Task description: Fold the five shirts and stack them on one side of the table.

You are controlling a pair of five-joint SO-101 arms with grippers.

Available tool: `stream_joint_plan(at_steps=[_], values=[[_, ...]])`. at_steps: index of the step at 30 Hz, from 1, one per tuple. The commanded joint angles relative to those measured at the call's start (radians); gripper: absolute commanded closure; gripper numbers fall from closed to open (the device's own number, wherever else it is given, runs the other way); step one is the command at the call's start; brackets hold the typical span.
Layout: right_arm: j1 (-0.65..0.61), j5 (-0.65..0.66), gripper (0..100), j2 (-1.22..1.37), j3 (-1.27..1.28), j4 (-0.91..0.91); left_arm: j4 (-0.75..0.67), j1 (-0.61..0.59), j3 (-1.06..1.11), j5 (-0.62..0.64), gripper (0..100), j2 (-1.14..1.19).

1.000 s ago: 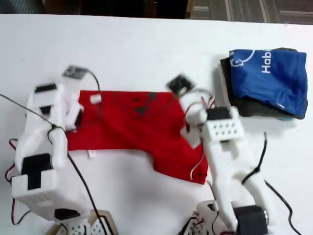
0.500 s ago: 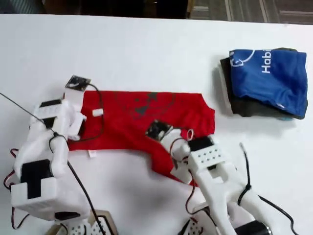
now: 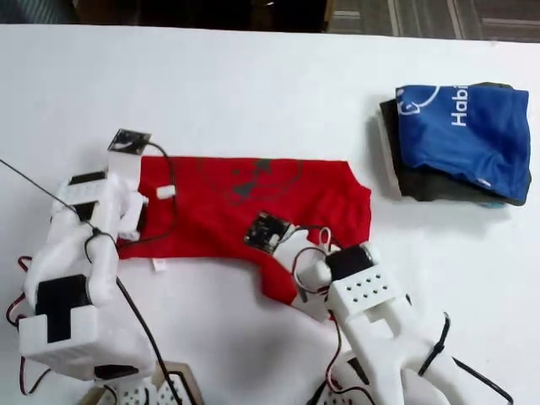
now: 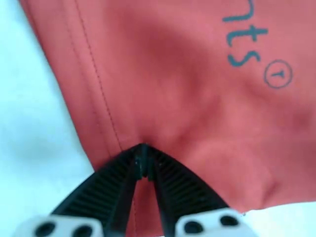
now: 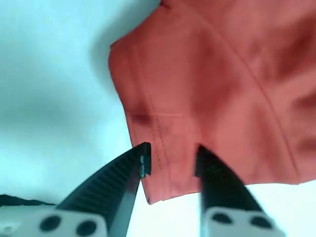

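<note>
Across the table [image 3: 253, 76] from above, the red shirt [image 3: 236, 211] lies long side-to-side, the folded stack [image 3: 460, 139] well apart. Left wrist: left gripper [image 4: 142, 165] clamped on its hem. Right wrist: right gripper [image 5: 170, 160], jaws apart, straddles the shirt's loose corner.

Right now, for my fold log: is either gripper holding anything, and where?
The left gripper is shut on the red shirt, pinching it at its stitched hem. The right gripper is open astride another edge, holding nothing.
</note>
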Motion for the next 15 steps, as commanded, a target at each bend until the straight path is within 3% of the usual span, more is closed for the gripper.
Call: stream_joint_plan(at_steps=[1,15], values=[[0.004,0.046,79.0,0.021,0.020,-0.027,-0.029,-0.009,0.004,0.006,97,-0.003],[0.012,0.044,78.7,0.377,0.011,-0.209,-0.029,-0.009,0.004,0.006,97,-0.003]])
